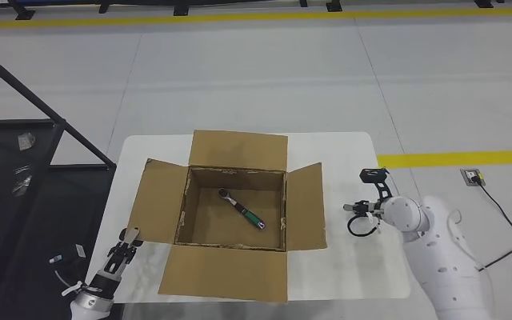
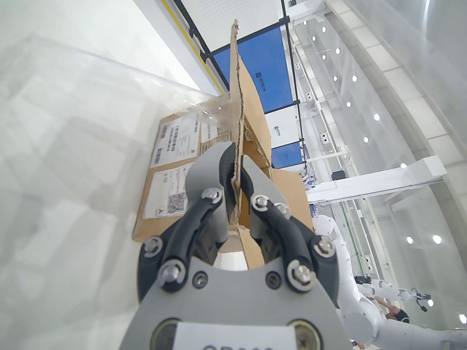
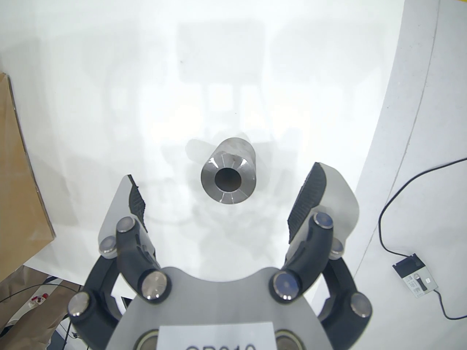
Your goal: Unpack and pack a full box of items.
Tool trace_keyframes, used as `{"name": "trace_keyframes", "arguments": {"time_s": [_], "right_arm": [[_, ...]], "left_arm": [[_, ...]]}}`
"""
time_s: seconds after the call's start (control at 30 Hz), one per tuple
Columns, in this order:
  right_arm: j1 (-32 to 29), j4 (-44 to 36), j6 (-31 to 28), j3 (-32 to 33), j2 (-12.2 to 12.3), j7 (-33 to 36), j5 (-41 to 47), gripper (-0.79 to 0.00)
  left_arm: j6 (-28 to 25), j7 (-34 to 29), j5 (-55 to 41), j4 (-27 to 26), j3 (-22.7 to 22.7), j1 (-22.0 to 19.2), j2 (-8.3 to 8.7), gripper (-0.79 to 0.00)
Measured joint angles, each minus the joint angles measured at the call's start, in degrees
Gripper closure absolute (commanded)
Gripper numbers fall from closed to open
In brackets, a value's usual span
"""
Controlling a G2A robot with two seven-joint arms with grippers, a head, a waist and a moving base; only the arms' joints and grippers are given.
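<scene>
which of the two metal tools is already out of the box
The short steel socket, on the white table under the open right gripper; the ratchet wrench lies inside the cardboard box.

The box [image 1: 239, 148] is plain brown corrugated cardboard, matt and slightly rough. Its torn, fluted edge shows between the black rubbery pads [image 2: 228, 162] of the left end effector [image 2: 237, 165]. White paper labels [image 2: 177, 140] with a faint sheen are stuck to its outer side. Inside lies a ratchet wrench [image 1: 240, 209] with a bright metal head and shaft and a dark grip banded in green. The tabletop [image 3: 219, 38] is white, smooth and glossy enough to mirror things. On it stands a cylinder [image 3: 229, 174] of brushed grey metal with a machined end face. The right end effector [image 3: 223, 183] has smooth matt grey finger shells [image 3: 339, 198], ridged black inner faces, black links and shiny metal bolts.
</scene>
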Motion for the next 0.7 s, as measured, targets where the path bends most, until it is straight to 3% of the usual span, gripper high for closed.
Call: {"name": "trace_keyframes", "arguments": {"time_s": [0.1,0.23,0.43,0.53,0.6,0.7], "right_arm": [[0.9,1.7,-0.5,-0.6,-0.1,-0.6,0.6,-0.785],[2.6,4.6,-2.1,-1.2,-0.2,-1.3,1.7,-0.400],[4.3,7.7,-2.4,-2.2,-0.3,-2.0,2.3,-0.286],[4.9,8.8,-2.1,-2.5,-0.3,-2.4,2.4,-0.148],[5.1,9.1,-1.8,-2.5,-0.3,-2.9,2.3,-0.003],[4.9,8.2,-1.2,-1.7,0.0,-4.2,2.3,0.000]], "left_arm": [[0.1,-0.2,0.2,0.1,-0.1,0.0,-0.14,0.000],[0.2,-0.5,0.5,0.1,-0.2,0.0,-0.31,0.000],[0.2,-1.1,0.4,0.2,-0.6,0.0,-0.54,0.000],[0.2,-1.6,0.2,0.2,-0.7,0.0,-0.64,0.000],[0.3,-1.8,0.1,0.2,-0.8,-0.1,-0.70,0.000],[0.3,-2.3,0.0,0.2,-0.9,-0.3,-0.81,0.000]]}}
